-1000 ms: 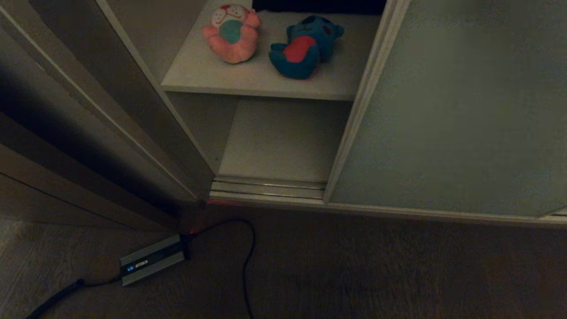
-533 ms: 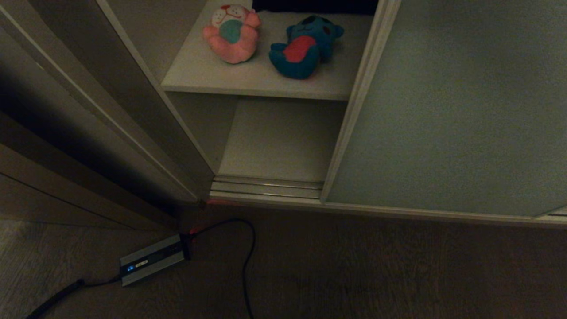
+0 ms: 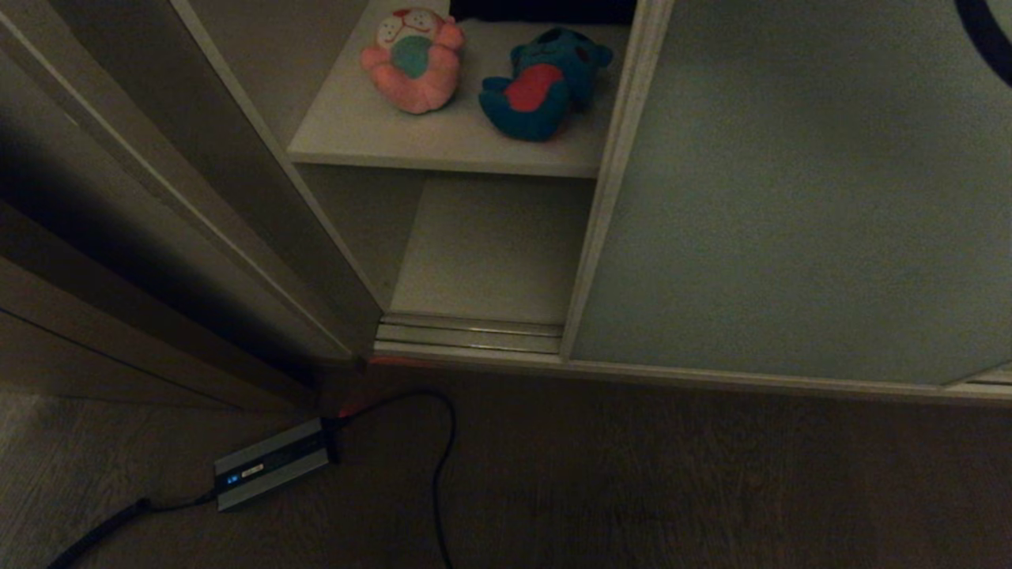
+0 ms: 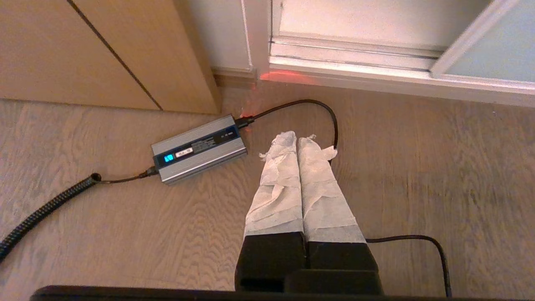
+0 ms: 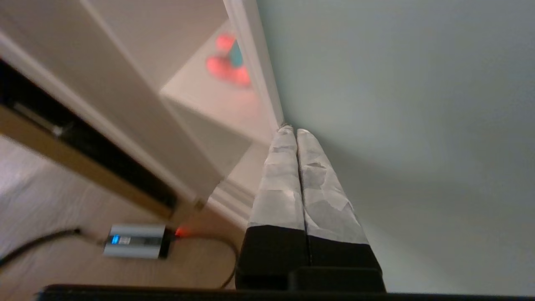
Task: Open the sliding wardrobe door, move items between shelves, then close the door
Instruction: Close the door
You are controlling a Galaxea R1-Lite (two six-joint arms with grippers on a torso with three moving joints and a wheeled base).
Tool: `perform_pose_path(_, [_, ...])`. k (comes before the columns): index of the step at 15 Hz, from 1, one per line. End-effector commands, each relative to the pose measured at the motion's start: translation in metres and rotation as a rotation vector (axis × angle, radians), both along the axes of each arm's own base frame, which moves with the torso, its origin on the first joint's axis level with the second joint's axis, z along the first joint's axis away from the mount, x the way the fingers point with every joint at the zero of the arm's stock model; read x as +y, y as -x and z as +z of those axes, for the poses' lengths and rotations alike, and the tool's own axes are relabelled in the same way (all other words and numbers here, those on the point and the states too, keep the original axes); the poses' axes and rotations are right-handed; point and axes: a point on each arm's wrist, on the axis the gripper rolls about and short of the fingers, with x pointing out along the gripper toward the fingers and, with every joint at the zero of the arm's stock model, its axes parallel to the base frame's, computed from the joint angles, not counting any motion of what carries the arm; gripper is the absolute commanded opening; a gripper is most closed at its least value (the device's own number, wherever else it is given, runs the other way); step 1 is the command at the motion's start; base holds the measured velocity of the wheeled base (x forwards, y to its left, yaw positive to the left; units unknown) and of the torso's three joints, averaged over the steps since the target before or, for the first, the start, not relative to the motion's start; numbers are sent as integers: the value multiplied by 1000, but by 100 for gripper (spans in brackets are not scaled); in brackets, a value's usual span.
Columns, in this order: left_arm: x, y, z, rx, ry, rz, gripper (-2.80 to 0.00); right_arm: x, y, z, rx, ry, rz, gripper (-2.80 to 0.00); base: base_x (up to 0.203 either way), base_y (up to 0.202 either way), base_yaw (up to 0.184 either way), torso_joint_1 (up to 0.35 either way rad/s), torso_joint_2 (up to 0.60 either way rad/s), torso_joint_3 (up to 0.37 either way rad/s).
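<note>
The pale grey-green sliding wardrobe door (image 3: 791, 197) covers the right part of the wardrobe, and its cream frame edge (image 3: 609, 174) stands just right of the teal plush toy (image 3: 541, 83). The pink plush toy (image 3: 413, 59) lies to the teal one's left on the upper shelf (image 3: 371, 138). The lower shelf (image 3: 490, 253) is bare. My right gripper (image 5: 291, 130) is shut, flat along the door (image 5: 397, 83), with its tips at the frame edge (image 5: 259, 79). The left gripper (image 4: 297, 137) is shut and hangs over the floor.
A ribbed metal floor track (image 3: 470, 336) runs below the opening. A silver power adapter (image 3: 271, 462) with a black cable (image 3: 443, 450) lies on the wood floor. A brown wood panel (image 3: 118, 261) stands at the left. A dark curved cable (image 3: 984, 32) shows at the top right.
The sliding door has moved left, narrowing the opening and covering more of both shelves. The plush toys and the left gripper have not moved.
</note>
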Motion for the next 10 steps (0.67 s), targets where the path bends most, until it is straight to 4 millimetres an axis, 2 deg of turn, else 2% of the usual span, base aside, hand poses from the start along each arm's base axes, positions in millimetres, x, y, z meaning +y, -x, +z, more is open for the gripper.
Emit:
perform_pose_path(1, [0, 0, 0, 1, 2, -1, -280, 15, 2, -5, 12, 27, 45, -280, 0, 0, 0, 0, 0, 0])
perform_pose_path(3, [0, 0, 0, 1, 0, -1, -280, 17, 17, -2, 5, 25, 94, -280, 0, 0, 0, 0, 0, 0])
perform_pose_path(5, [0, 0, 0, 1, 0, 1, -280, 0, 30, 7, -6, 3, 96, -280, 0, 0, 0, 0, 0, 0])
perform_pose_path(8, [0, 0, 0, 1, 0, 0, -280, -44, 57, 20, -13, -7, 72, -280, 0, 0, 0, 0, 0, 0])
perform_pose_path(10, [0, 0, 0, 1, 1, 0, -280, -84, 68, 26, -30, -29, -44, -280, 0, 0, 0, 0, 0, 0])
